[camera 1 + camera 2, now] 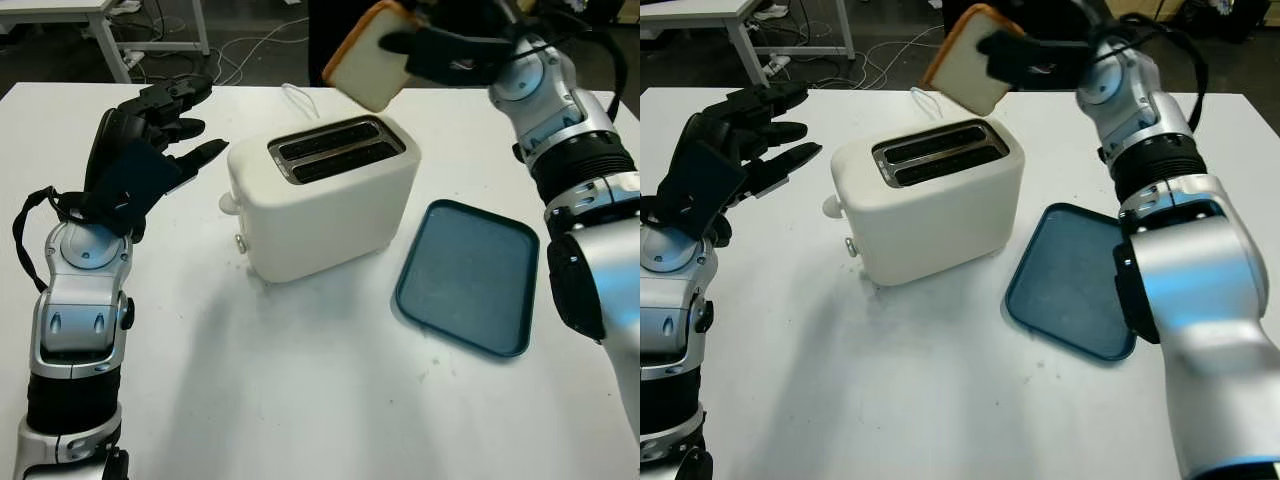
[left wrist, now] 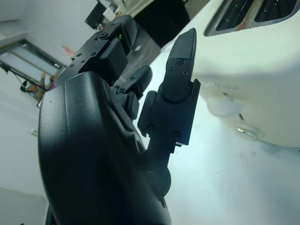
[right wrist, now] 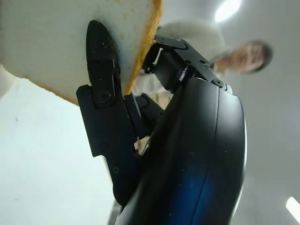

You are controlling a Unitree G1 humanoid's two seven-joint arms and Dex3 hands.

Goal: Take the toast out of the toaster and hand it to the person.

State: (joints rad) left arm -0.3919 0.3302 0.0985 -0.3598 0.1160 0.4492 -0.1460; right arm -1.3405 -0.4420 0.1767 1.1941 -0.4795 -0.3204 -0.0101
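A slice of toast [image 1: 366, 60] with a brown crust hangs in the air above and behind the toaster, tilted. My right hand [image 1: 440, 48] is shut on the toast [image 3: 51, 37], one finger [image 3: 101, 89] pressed across its white face. The cream toaster [image 1: 325, 195] stands mid-table with both slots dark. My left hand [image 1: 165, 125] is open, raised just left of the toaster [image 2: 253, 79] without touching it. A person [image 3: 243, 56] stands beyond the toast in the right wrist view.
A dark blue tray [image 1: 468, 275] lies flat on the white table [image 1: 300, 380] to the right of the toaster. A white cord [image 1: 297, 98] runs off behind the toaster. Cables and a table leg lie on the floor at the far left.
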